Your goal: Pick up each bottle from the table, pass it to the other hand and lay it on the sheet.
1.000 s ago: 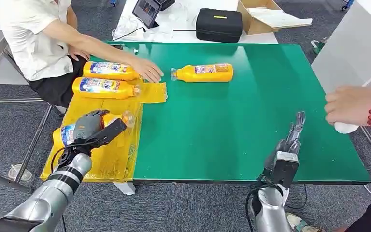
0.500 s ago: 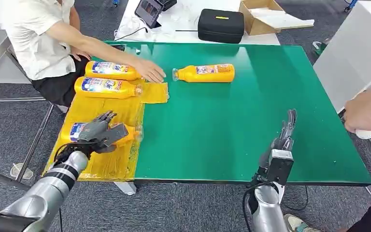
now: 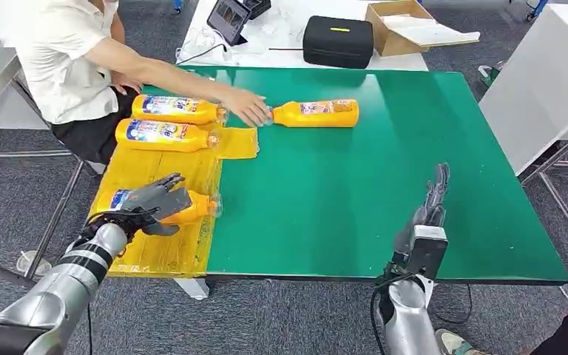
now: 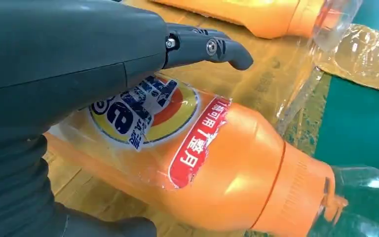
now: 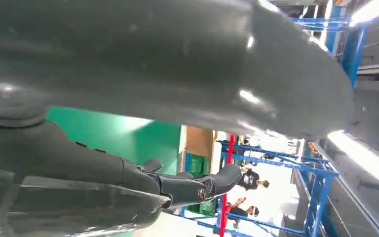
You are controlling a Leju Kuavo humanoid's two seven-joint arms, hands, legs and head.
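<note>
Fingers [image 3: 164, 188] of our left hand [image 3: 155, 201] lie spread over the nearest bottle [image 3: 192, 209], resting on top of it, not wrapped around; we judge this bottle is being set down. It lies on its side on the yellow sheet [image 3: 155, 251], cap toward the green tabletop [image 3: 355, 185]. Two more bottles [image 3: 164, 133] lie on the sheet's far end. A fourth bottle [image 3: 318, 113] waits on the tabletop, a person's hand [image 3: 248, 111] at its cap. Our right hand [image 3: 430, 211] stands upright at the near edge, fingers straight and apart, holding nothing.

Left wrist view: the bottle's [image 4: 207, 163] orange body and label lie under the palm; one finger [image 4: 212, 48] juts clear above it, so the grip looks slack.

Right wrist view: fingers [image 5: 197, 185] extended, nothing between them.
</note>
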